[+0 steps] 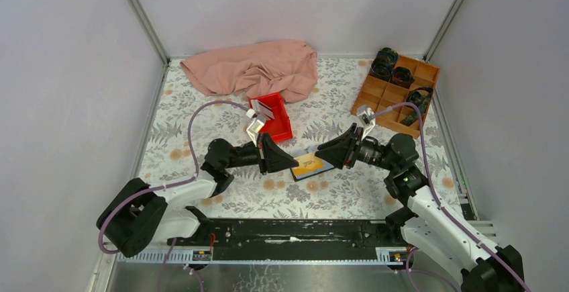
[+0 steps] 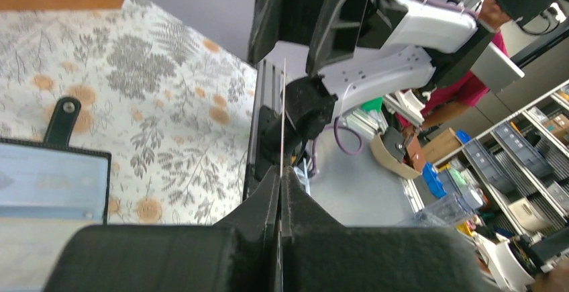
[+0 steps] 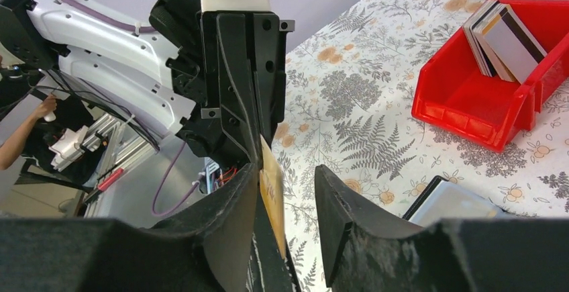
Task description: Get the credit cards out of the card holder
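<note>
Jaws of left end effector (image 1: pixel 294 163) clamp an orange card (image 3: pixel 271 188); right end effector (image 3: pixel 287 172) gapes around it.

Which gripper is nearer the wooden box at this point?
Right. The right gripper sits a little short of the wooden box, off its near-left corner. The left gripper faces it from farther left, just in front of the red tray.

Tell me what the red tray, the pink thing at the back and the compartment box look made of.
Tray: likely moulded plastic, smooth, with a slight sheen on its walls. Pink thing: cloth, matte, lying in soft folds. Box: seemingly wood, matte brown, with thin flat dividers.
</note>
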`<control>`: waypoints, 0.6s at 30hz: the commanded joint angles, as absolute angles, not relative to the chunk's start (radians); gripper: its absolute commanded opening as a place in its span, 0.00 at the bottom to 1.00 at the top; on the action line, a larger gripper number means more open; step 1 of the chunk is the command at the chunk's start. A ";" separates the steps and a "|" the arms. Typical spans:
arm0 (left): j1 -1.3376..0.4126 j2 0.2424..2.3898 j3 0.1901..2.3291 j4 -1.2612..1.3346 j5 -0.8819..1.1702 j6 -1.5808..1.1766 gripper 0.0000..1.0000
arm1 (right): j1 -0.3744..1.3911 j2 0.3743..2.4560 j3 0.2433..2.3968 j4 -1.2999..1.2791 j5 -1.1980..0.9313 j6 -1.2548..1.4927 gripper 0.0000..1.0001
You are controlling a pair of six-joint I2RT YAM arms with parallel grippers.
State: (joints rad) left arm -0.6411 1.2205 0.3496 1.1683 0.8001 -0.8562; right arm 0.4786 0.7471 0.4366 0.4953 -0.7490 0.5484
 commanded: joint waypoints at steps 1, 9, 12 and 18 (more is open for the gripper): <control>-0.647 1.216 0.393 1.039 0.881 -0.788 0.00 | 0.479 0.747 0.479 0.504 -0.785 0.526 0.39; -0.647 1.219 0.403 1.106 0.889 -0.817 0.00 | 0.479 0.762 0.474 0.502 -0.832 0.529 0.37; -0.647 1.218 0.414 1.130 0.903 -0.831 0.00 | 0.479 0.759 0.468 0.487 -0.820 0.521 0.37; -0.647 1.210 0.409 1.131 0.906 -0.839 0.00 | 0.479 0.746 0.478 0.459 -0.803 0.498 0.33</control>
